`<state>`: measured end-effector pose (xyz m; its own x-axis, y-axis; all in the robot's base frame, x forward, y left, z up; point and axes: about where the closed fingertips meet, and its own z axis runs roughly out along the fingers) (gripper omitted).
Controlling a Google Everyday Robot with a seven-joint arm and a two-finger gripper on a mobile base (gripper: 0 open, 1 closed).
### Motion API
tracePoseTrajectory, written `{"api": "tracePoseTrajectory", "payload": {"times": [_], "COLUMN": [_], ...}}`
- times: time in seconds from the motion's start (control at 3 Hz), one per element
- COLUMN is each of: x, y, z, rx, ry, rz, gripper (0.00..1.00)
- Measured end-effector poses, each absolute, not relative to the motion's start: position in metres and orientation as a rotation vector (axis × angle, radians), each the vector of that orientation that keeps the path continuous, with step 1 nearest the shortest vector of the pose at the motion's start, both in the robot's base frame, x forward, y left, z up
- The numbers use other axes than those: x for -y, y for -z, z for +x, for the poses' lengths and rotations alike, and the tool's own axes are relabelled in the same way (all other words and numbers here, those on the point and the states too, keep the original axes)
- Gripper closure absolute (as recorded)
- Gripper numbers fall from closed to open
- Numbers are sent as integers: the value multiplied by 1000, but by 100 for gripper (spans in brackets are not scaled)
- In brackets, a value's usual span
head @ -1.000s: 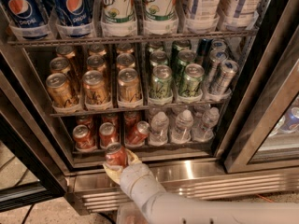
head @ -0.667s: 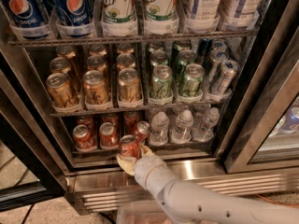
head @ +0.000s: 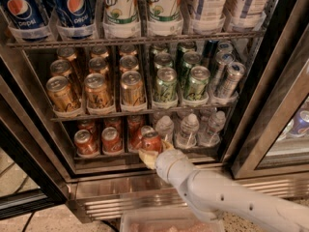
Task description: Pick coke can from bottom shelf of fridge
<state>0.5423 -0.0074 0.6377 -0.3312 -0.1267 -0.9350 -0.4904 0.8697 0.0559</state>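
The tool [head: 153, 149], closed around the coke can [head: 151, 141], now sits further right and higher than a second ago, its arm [head: 231, 202] trailing away to its lower right.

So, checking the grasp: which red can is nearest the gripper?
The rightmost coke can, held in the gripper at the front of the bottom shelf; the other red cans stand left of it.
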Motion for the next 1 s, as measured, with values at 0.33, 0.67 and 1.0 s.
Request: {"api": "tracePoseTrajectory", "payload": {"times": [0.33, 0.67, 1.0], "x": [13, -2, -2], "y": [-639, -637, -637], "z": [550, 537, 537], "rx": [-1906, -1901, -1901], "ry": [-465, -542, -542], "rz": [-534, -586, -586], "gripper": [100, 100, 100]}}
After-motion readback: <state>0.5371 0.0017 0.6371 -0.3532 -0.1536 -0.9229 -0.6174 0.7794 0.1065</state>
